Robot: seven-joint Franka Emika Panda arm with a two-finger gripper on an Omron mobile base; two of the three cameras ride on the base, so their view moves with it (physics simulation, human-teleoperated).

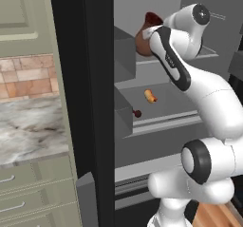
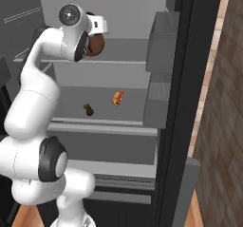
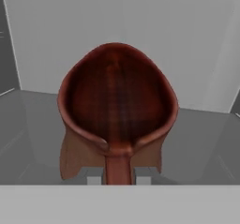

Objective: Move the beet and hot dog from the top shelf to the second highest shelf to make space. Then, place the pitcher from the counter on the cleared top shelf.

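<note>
I see an open refrigerator with a pale grey interior and a dark door frame; to its left in the left base view stands the counter, grey-white marbled stone over pale sage-green drawers, with a tan tiled wall above it and a sage-green cabinet higher up. In the right base view a brown brick wall runs down the right edge, and translucent grey door bins hang beside the shelves. The top shelf is a thin grey slab with a pale front lip; the second highest shelf lies below it, broader. On that lower shelf lie the hot dog, orange-tan bun with a reddish sausage, and the beet, a tiny dark red root nearer the front lip, the two apart from each other. The pitcher is at the top shelf level, upright, reddish-brown clay with a flared rim and dark glossy inside; whether its base touches the shelf I cannot tell. In the hand view its thin handle runs down between the fingertips of the gripper, which is clamped on that handle. In the left base view the pitcher is partly hidden behind the white arm
</note>
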